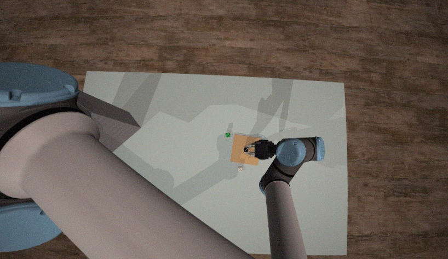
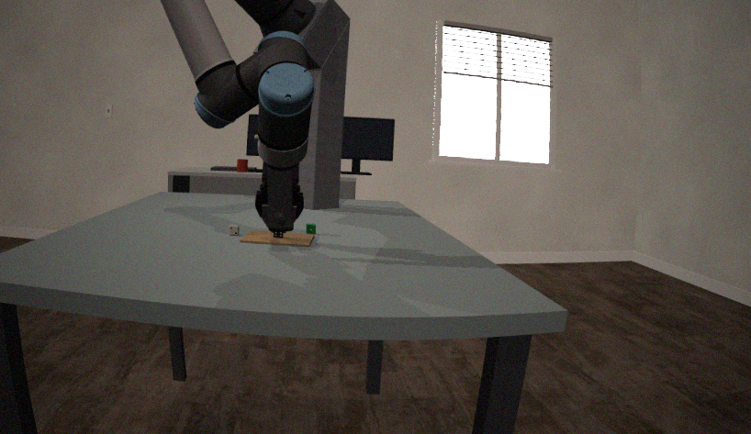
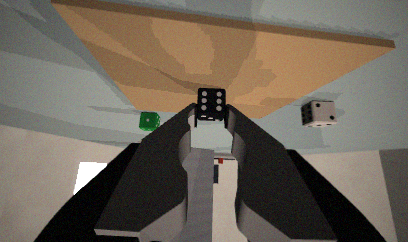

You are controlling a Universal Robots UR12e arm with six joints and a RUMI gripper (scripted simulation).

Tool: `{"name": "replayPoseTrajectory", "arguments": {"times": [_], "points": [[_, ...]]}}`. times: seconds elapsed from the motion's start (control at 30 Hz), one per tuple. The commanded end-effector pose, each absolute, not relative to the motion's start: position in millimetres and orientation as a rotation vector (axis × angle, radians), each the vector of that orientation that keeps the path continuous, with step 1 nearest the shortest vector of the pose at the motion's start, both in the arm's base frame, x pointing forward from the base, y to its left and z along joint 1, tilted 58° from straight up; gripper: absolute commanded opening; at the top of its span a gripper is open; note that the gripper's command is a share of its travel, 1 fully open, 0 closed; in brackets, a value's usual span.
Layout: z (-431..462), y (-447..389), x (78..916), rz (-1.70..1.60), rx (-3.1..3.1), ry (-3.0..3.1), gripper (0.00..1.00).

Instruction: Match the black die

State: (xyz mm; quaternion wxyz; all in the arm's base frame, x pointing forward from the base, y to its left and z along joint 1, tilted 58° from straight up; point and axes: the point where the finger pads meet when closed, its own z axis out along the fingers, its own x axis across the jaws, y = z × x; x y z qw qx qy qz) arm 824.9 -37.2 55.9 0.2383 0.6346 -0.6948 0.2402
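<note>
The black die (image 1: 246,149) (image 2: 278,235) (image 3: 211,101) is between the two fingertips of my gripper (image 1: 246,149) (image 2: 278,232) (image 3: 210,106), which is shut on it. Its six faces the wrist camera; its top shows a few light pips in the top view, too small to count surely. It is low over or on the orange mat (image 1: 236,155) (image 2: 302,239) (image 3: 300,56); I cannot tell whether it touches. The gripper is strongly tilted. The green die (image 1: 227,134) (image 2: 310,228) (image 3: 149,121) sits off the mat; its top number is too small to read surely.
A white die (image 1: 240,168) (image 2: 234,230) (image 3: 325,113) sits on the table (image 1: 198,120) (image 2: 387,296), just off the mat on the side opposite the green die. The grey robot stand (image 1: 115,128) (image 2: 328,130) rises at the table's far end in the exterior view.
</note>
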Motion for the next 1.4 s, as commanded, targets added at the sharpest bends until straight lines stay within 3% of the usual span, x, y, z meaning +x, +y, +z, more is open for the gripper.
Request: {"name": "replayPoseTrajectory", "arguments": {"times": [0.0, 1.33, 1.37], "points": [[56.4, -36.6, 825.0, 0.659, 1.739, -1.903, 0.03], [56.4, -36.6, 825.0, 0.659, 1.739, -1.903, 0.03], [56.4, -36.6, 825.0, 0.659, 1.739, -1.903, 0.07]]}}
